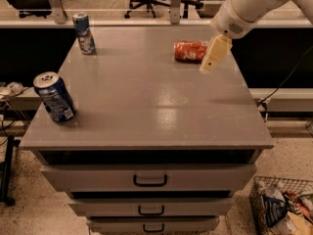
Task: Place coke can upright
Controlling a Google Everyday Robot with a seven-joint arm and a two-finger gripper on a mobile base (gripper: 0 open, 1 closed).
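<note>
Red-orange coke can (190,51), lying on its side, gripper (208,66) just beside

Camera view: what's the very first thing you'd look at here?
The red-orange coke can catches the eye first, lying on its side at the far right of the grey cabinet top. The gripper hangs by the can's right end, on a big white arm coming in from the upper right. Two blue cans stand upright on the left: a dark blue can near the front edge and a slimmer can at the back.
</note>
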